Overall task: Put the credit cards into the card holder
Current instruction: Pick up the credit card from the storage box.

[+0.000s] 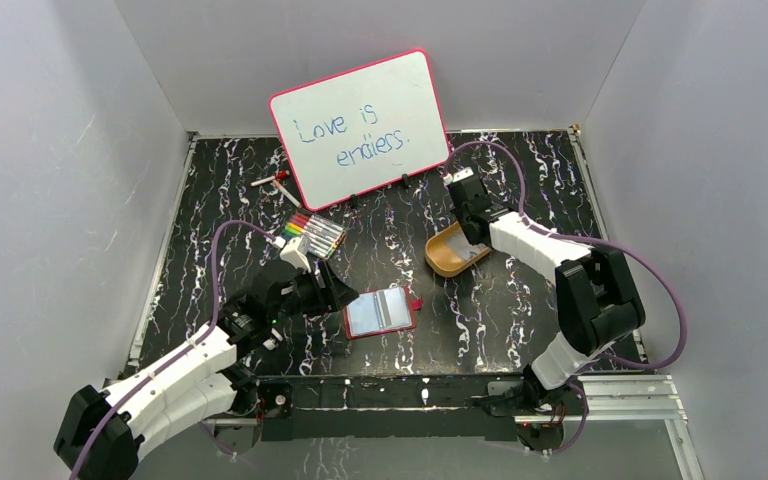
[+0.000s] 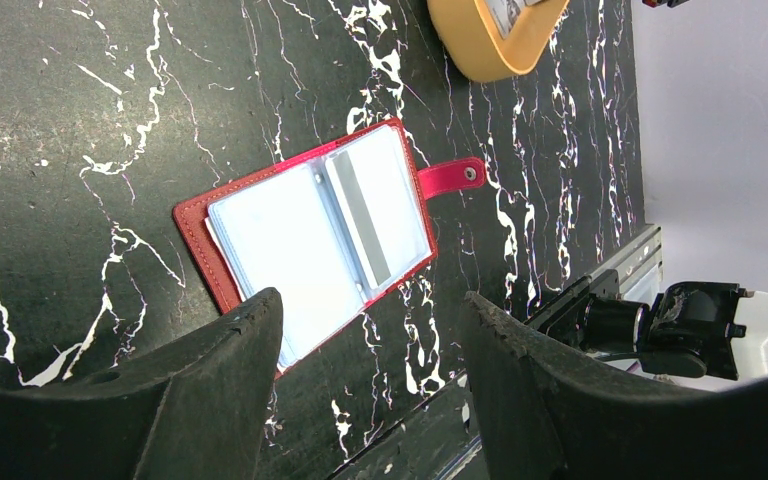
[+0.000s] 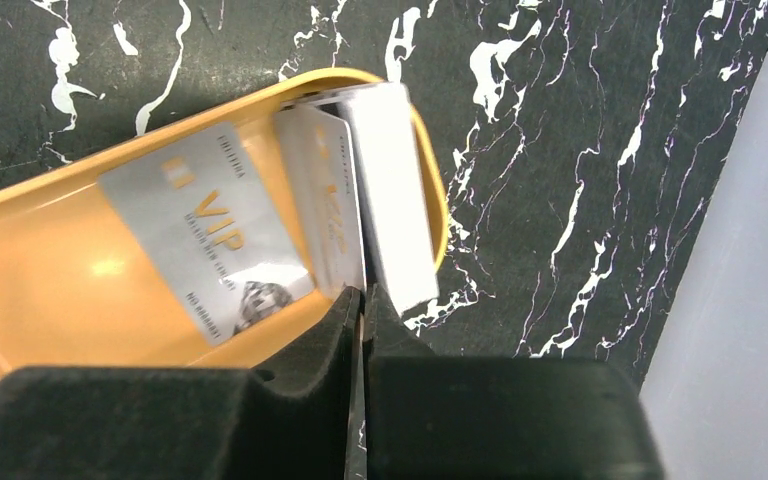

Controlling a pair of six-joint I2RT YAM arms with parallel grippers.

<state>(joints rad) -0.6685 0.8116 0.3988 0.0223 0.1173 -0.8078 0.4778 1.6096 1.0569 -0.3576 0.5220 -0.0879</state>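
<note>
In tray (image 3: pixel 50 300); card (image 3: pixel 328 205) (between right jaws)

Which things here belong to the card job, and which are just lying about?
Job: cards, card holder, tray holding the cards, right gripper closed on one card.
Lying about: whiteboard, marker set, loose marker.

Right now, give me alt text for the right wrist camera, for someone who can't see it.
The right gripper, closed, pinches the edge of a pale card at the rim of an orange tray, beside a white card overhanging it. A silver VIP card lies flat inside; the table is black marble-patterned.
</note>
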